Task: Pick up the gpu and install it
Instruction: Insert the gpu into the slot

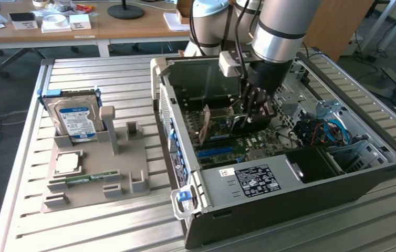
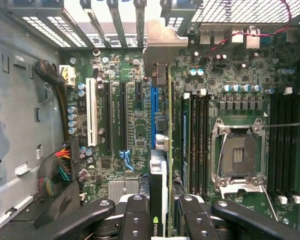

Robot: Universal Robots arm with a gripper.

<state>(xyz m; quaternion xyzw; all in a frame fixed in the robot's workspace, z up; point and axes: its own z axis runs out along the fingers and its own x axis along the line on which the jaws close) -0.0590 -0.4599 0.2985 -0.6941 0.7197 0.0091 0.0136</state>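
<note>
My gripper (image 1: 252,116) reaches down into the open computer case (image 1: 275,178), shut on the gpu (image 1: 212,126). The card stands on edge above the motherboard (image 1: 254,144), its end bracket toward the exterior view's left. In the wrist view the gpu (image 2: 168,125) appears edge-on as a thin green strip, clamped between my black fingers (image 2: 140,215). My gripper (image 2: 162,215) holds the card's near end. The silver end bracket (image 2: 162,47) lies at the case's rear slot openings. The card runs just beside the blue expansion slot (image 2: 154,112). Whether its edge sits in a slot I cannot tell.
A grey fixture (image 1: 93,173) at the exterior view's left holds a hard drive (image 1: 75,118), a processor chip (image 1: 68,161) and a RAM stick (image 1: 89,177). Inside the case lie the processor socket (image 2: 237,155), black and white slots (image 2: 107,120) and a cable bundle (image 2: 60,170).
</note>
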